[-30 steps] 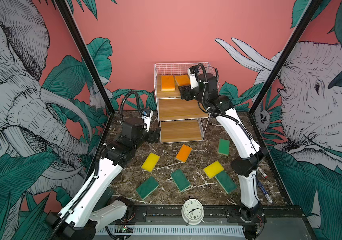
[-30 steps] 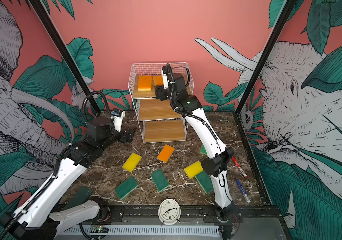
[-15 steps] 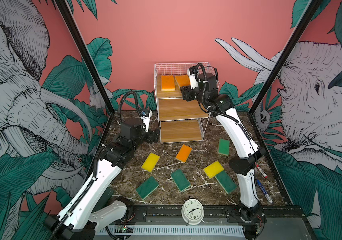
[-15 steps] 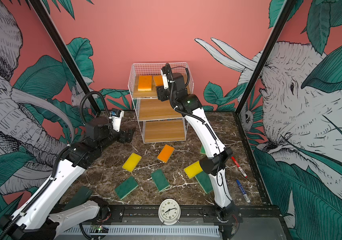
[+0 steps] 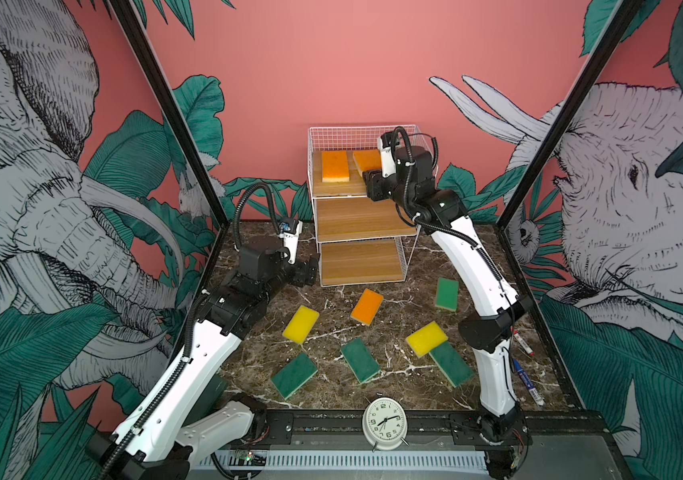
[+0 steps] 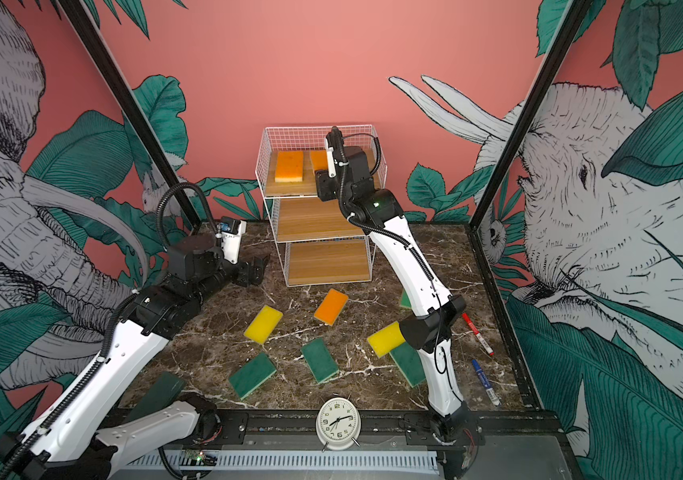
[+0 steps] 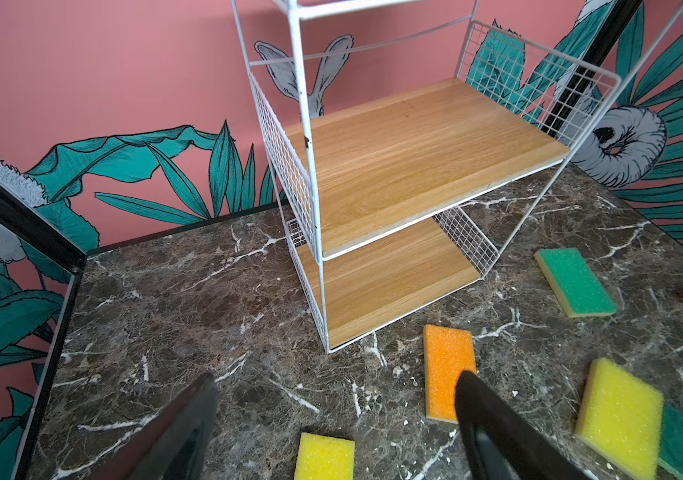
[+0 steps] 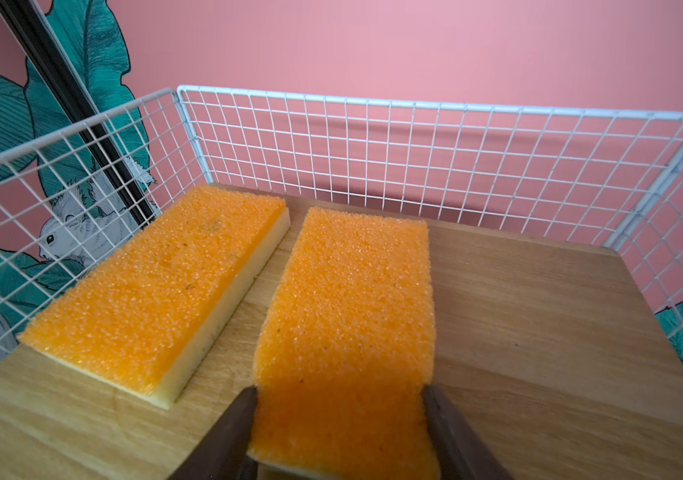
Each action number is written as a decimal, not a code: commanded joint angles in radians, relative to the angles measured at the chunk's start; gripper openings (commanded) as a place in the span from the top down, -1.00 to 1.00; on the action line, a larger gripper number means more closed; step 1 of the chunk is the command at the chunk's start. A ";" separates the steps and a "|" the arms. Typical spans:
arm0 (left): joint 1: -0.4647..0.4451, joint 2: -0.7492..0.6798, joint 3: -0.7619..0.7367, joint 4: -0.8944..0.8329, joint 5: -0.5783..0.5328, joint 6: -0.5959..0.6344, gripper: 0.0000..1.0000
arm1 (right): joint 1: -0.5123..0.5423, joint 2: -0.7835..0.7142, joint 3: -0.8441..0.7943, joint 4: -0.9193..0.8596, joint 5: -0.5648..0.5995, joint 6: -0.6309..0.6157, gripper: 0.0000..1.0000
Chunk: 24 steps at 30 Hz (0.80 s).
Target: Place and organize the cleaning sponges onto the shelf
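Right gripper (image 8: 339, 392) was up at the top tier of the shelf (image 5: 356, 218). From its wrist camera I saw both fingers (image 8: 231, 432) pressed into the long sides of the second orange sponge (image 8: 348, 299), pinching its near end, so it was clamped on it. That sponge lay on the top board at a slight angle, just beside the first orange sponge (image 8: 156, 286). The first one sat along the tier's left mesh wall, and a thin gap ran between the two.

The shelf itself stood at the middle of the back edge of the worktop (image 5: 406, 299). Left gripper (image 7: 333, 378) hung low over the worktop by the shelf's front left corner, jaws wide apart.

Down on the worktop, the third orange sponge (image 5: 367, 306) lay just in front of the shelf, with the left yellow sponge (image 5: 301, 324) near it. The far green sponge (image 5: 447, 294) lay toward the right edge. The right yellow sponge (image 5: 427, 338) overlapped the corner of the right green sponge (image 5: 450, 363) toward the front right corner. The middle green sponge (image 5: 359, 359) and the left green sponge (image 5: 294, 375) lay nearer the front edge. Two pens (image 5: 526, 382) lay along the right edge, and a clock (image 5: 387, 424) stood just past the front edge.
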<state>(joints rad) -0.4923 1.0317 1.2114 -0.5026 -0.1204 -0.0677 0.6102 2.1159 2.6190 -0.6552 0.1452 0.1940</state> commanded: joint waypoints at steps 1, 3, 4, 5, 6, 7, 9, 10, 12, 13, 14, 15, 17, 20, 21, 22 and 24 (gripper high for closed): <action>0.005 -0.026 0.007 0.015 -0.009 -0.003 -0.80 | -0.001 0.003 -0.027 -0.066 0.001 0.083 -0.17; 0.006 -0.033 0.005 0.012 -0.011 -0.003 -0.81 | 0.003 0.006 -0.027 -0.066 -0.001 0.093 -0.17; 0.007 -0.037 0.004 0.012 -0.011 -0.002 -0.81 | 0.006 0.005 -0.027 -0.067 -0.001 0.094 -0.16; 0.006 -0.039 0.003 0.009 -0.015 0.000 -0.81 | 0.011 0.006 -0.027 -0.069 0.005 0.094 -0.16; 0.006 -0.042 0.002 0.007 -0.016 0.002 -0.81 | 0.016 0.004 -0.027 -0.072 0.015 0.092 -0.16; 0.005 -0.044 0.002 0.006 -0.019 0.003 -0.81 | 0.021 0.003 -0.027 -0.074 0.024 0.085 -0.16; 0.006 -0.048 -0.001 0.004 -0.019 0.003 -0.82 | 0.036 0.001 -0.027 -0.080 0.055 0.074 -0.16; 0.006 -0.048 -0.001 0.004 -0.019 0.003 -0.82 | 0.041 0.000 -0.024 -0.082 0.066 0.072 -0.17; 0.006 -0.051 -0.003 0.004 -0.015 0.002 -0.82 | 0.053 -0.001 -0.024 -0.089 0.091 0.062 -0.17; 0.006 -0.051 -0.006 0.004 -0.017 0.002 -0.83 | 0.057 0.000 -0.024 -0.090 0.103 0.061 -0.18; 0.006 -0.052 -0.006 0.004 -0.015 0.000 -0.83 | 0.061 0.001 -0.024 -0.094 0.112 0.056 -0.19; 0.006 -0.055 -0.007 0.004 -0.014 -0.001 -0.83 | 0.063 0.002 -0.023 -0.095 0.115 0.055 -0.20; 0.006 -0.059 -0.009 0.004 -0.013 -0.001 -0.83 | 0.064 0.006 -0.021 -0.098 0.119 0.060 -0.23; 0.006 -0.062 -0.008 0.003 -0.015 0.002 -0.83 | 0.064 0.009 -0.020 -0.101 0.120 0.065 -0.29; 0.006 -0.063 -0.008 0.003 -0.017 0.003 -0.84 | 0.065 0.010 -0.020 -0.098 0.120 0.066 -0.30; 0.006 -0.064 -0.007 0.001 -0.017 0.003 -0.84 | 0.064 0.009 -0.019 -0.098 0.122 0.067 -0.31; 0.006 -0.064 -0.005 0.001 -0.016 0.002 -0.84 | 0.065 0.008 -0.020 -0.098 0.124 0.065 -0.39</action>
<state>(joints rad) -0.4915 0.9928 1.2106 -0.5030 -0.1287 -0.0673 0.6693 2.1155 2.6186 -0.6651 0.2592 0.2337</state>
